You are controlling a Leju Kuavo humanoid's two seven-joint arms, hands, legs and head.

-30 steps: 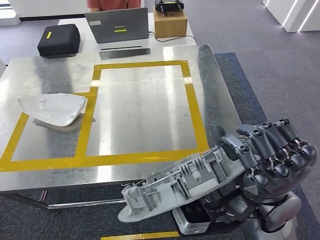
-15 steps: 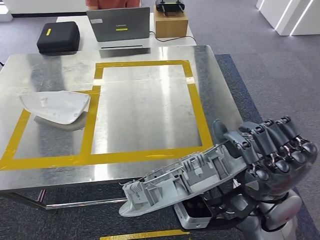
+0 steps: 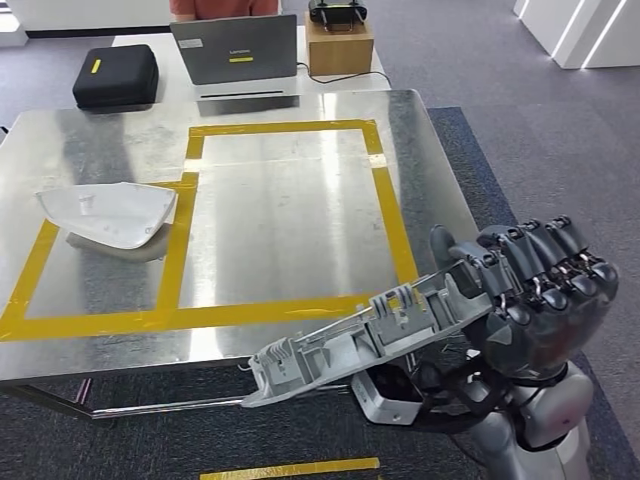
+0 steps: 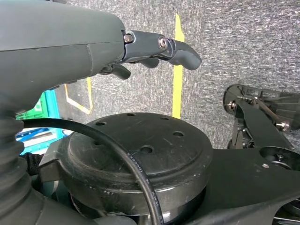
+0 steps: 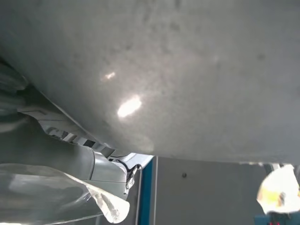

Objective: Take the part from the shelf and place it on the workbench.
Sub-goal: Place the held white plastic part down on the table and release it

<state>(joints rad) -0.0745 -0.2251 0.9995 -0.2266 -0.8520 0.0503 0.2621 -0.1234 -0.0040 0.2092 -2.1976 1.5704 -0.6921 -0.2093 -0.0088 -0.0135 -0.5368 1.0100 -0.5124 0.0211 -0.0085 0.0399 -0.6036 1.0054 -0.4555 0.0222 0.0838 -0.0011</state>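
Observation:
In the head view, my right hand (image 3: pixel 540 300) grips one end of a long grey ribbed plastic part (image 3: pixel 362 340). The part juts out to the left with its ribs facing up, and hangs over the floor just off the front right corner of the shiny metal workbench (image 3: pixel 287 215). Its far tip overlaps the bench's front edge. Seen from the right wrist, the part's smooth grey underside (image 5: pixel 159 70) is very close to the camera. My left hand (image 4: pixel 141 47) hangs over grey carpet with nothing in it, its fingers loosely extended.
Yellow tape (image 3: pixel 389 215) marks a large square on the workbench. A white curved shell part (image 3: pixel 106 215) lies at the bench's left side. Behind the bench are a laptop (image 3: pixel 234 50), a black case (image 3: pixel 117 75), a cardboard box (image 3: pixel 340 45) and a person.
My right hand has risen a little with the part, and the part's free tip now sits higher, level with the bench's front edge. The white shell has not moved.

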